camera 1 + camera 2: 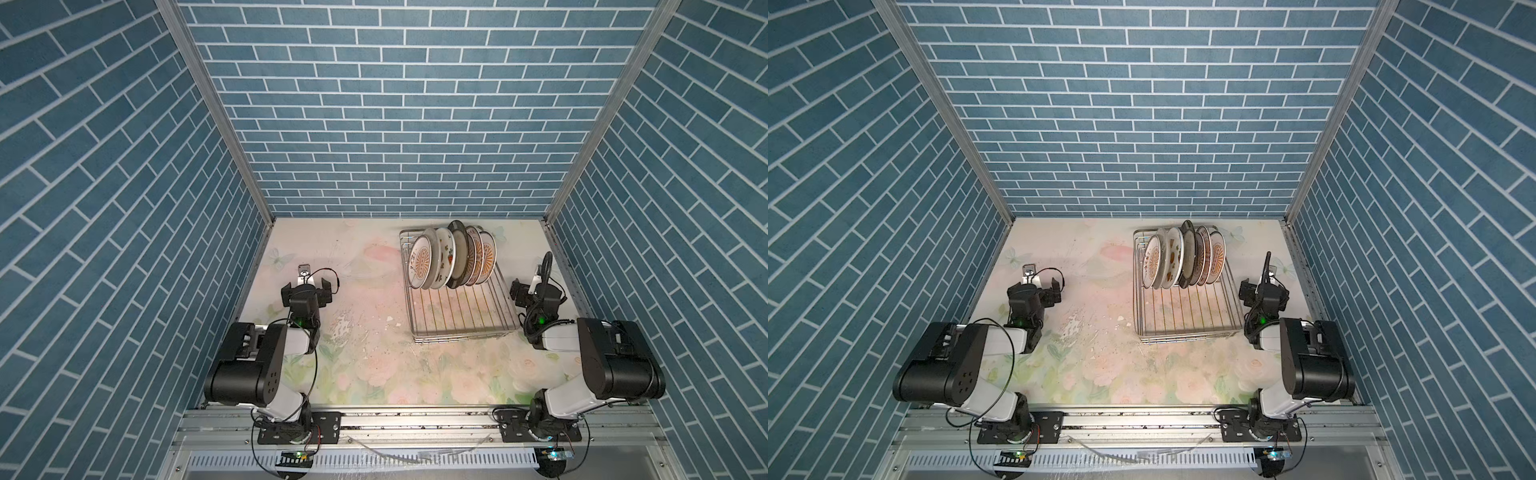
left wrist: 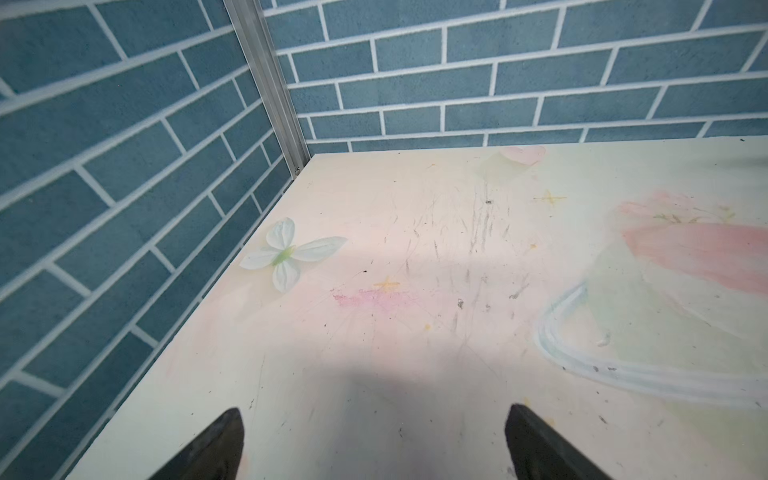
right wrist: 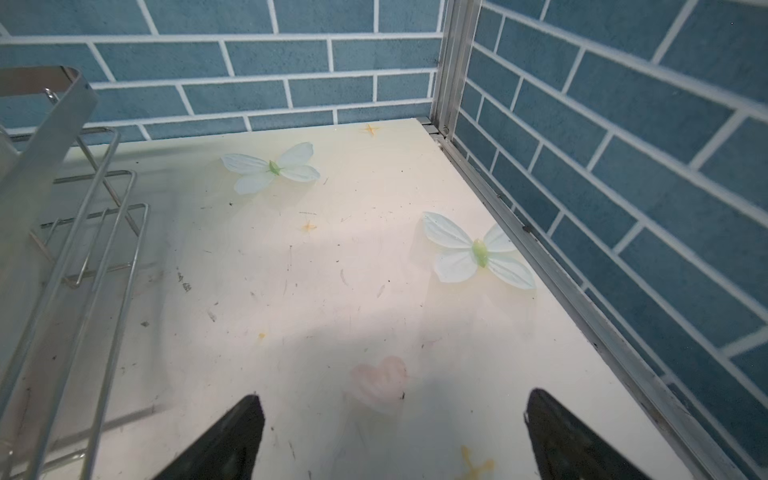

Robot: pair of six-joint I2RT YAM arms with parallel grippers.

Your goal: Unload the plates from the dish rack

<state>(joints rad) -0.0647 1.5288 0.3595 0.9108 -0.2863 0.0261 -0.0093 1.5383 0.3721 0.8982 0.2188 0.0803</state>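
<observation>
All plates (image 1: 451, 257) on edge at far end of dish rack (image 1: 463, 318); likely stiff, slick, chippable. Take one by top rim, lift straight up. Wide and empty: left pincer (image 2: 376, 415), right pincer (image 3: 395, 399).

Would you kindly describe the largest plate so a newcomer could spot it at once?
On the flowered table, a wire dish rack sits right of centre, towards the back. A row of plates stands on edge at its far end. The grey plate stands mid-row: dark-rimmed and taller than its white, patterned neighbours.
</observation>
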